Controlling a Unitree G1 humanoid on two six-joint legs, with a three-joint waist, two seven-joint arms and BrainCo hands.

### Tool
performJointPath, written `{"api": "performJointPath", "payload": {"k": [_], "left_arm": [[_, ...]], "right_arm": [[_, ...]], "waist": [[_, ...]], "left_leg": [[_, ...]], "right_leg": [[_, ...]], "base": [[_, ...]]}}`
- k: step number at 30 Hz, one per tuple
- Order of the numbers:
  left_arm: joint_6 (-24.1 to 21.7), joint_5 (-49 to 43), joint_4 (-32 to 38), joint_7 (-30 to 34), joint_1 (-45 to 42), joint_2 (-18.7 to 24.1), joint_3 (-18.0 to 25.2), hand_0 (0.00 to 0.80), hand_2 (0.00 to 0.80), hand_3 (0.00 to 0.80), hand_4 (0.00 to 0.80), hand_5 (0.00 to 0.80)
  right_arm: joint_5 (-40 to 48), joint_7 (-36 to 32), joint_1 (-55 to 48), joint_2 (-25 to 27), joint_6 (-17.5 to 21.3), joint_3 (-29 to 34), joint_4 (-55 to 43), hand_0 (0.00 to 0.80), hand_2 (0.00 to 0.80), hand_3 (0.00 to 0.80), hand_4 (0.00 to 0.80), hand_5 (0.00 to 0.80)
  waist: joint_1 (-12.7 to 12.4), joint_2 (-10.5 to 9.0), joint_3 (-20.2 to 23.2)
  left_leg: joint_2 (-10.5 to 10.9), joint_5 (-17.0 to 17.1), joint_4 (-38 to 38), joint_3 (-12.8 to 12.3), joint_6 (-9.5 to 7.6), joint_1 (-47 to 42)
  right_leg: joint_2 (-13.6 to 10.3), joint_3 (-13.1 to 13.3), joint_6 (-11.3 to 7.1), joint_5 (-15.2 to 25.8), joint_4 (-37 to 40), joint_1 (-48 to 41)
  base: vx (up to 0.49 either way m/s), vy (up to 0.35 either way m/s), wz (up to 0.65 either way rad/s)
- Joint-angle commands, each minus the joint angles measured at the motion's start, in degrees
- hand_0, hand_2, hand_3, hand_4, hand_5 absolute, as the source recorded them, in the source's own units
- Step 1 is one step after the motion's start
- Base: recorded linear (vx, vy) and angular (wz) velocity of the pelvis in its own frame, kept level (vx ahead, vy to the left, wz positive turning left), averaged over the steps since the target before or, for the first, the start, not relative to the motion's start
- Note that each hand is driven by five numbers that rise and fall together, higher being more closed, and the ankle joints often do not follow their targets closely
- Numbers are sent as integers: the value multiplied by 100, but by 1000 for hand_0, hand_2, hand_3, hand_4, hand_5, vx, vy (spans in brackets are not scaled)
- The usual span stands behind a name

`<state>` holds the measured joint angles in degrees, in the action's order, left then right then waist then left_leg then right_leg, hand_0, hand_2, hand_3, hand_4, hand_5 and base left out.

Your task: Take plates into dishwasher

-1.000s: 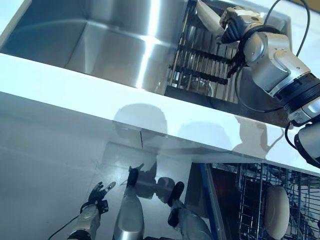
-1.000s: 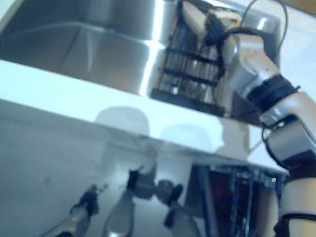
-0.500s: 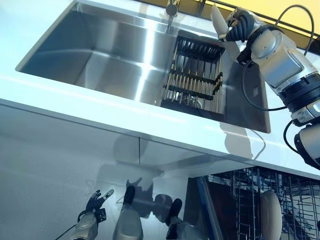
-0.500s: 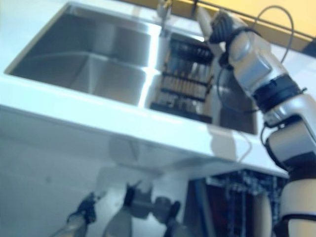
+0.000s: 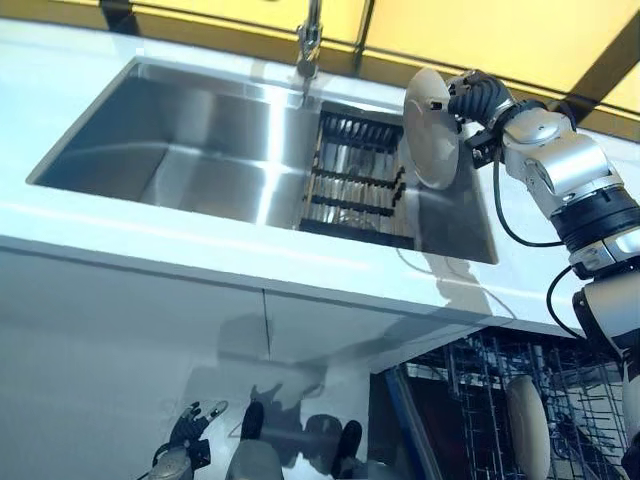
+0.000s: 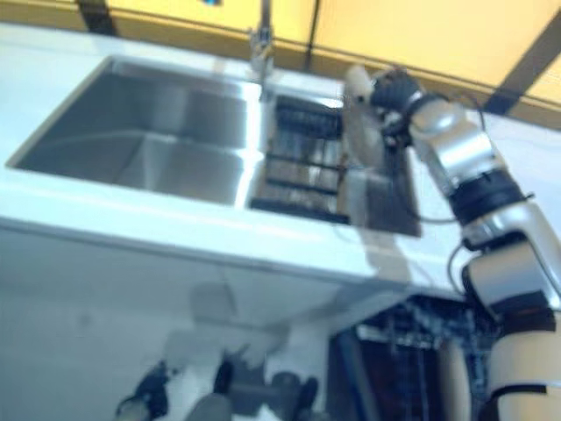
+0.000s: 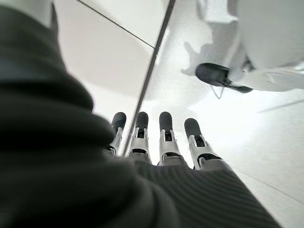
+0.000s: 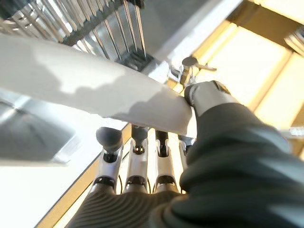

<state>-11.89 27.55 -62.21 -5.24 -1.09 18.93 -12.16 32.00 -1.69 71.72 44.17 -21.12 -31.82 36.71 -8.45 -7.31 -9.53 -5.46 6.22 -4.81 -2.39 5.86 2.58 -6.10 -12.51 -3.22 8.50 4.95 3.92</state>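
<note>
A steel sink (image 5: 190, 150) is sunk into the white worktop (image 5: 150, 235). A tap (image 5: 310, 35) stands at its far rim, at 12 o'clock. A dark drying rack (image 5: 355, 180) sits in the sink's 3 o'clock end. Below the worktop's front edge hangs a white cabinet front (image 5: 120, 330).

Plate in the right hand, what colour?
Plain off-white, no pattern visible. The plate shows best in the left eye view, held by the right hand above the sink.

R hand (image 5: 478, 103) raised, fingers pinching (thumb opposed); L hand (image 5: 186, 437) low, fingers straight.
</note>
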Motion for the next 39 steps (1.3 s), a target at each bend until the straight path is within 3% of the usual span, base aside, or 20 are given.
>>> {"api": "performJointPath", "payload": {"k": [1, 10, 24, 30, 39], "left_arm": [[-200, -391, -375, 64, 219, 76, -17, 0, 0, 0, 0, 0], [-216, -501, -537, 140, 177, -42, -97, 0, 0, 0, 0, 0], [-237, -662, -773, 290, 123, -18, -83, 0, 0, 0, 0, 0], [-207, -707, -783, 349, 159, 21, -48, 0, 0, 0, 0, 0], [-185, -754, -837, 451, 186, 49, 18, 0, 0, 0, 0, 0]], "right_arm": [[532, 24, 335, 304, 254, 227, 150, 800, 800, 800, 800, 800], [829, -54, 97, 702, 114, 558, 231, 800, 800, 800, 800, 800], [773, -768, 126, 1808, -68, 370, 893, 800, 800, 800, 800, 800], [726, -1123, -167, 2344, -105, 667, 1063, 800, 800, 800, 800, 800], [339, -1596, -820, 2702, -191, 1002, 1129, 800, 800, 800, 800, 800]], "waist": [[154, -170, 179], [440, -74, 469], [881, -76, 726], [1069, -84, 793], [1255, -87, 790]], "left_leg": [[47, -394, -19, -223, -155, -277], [-19, -464, -19, -452, -124, -537], [-59, -570, -19, -733, -107, -793], [-113, -582, -19, -851, -79, -815], [-129, -607, -19, -997, -88, -868]], "right_leg": [[-310, 13, -497, -193, 5, -400], [-263, 262, -490, -230, 5, -496], [-157, 669, -478, -233, 5, -522], [-97, 794, -473, -235, 5, -489], [-68, 910, -479, -205, 5, -445]], "base": [[59, -17, -28], [40, -3, -19], [39, -8, -14], [24, -23, -11], [9, -15, -7]]}}
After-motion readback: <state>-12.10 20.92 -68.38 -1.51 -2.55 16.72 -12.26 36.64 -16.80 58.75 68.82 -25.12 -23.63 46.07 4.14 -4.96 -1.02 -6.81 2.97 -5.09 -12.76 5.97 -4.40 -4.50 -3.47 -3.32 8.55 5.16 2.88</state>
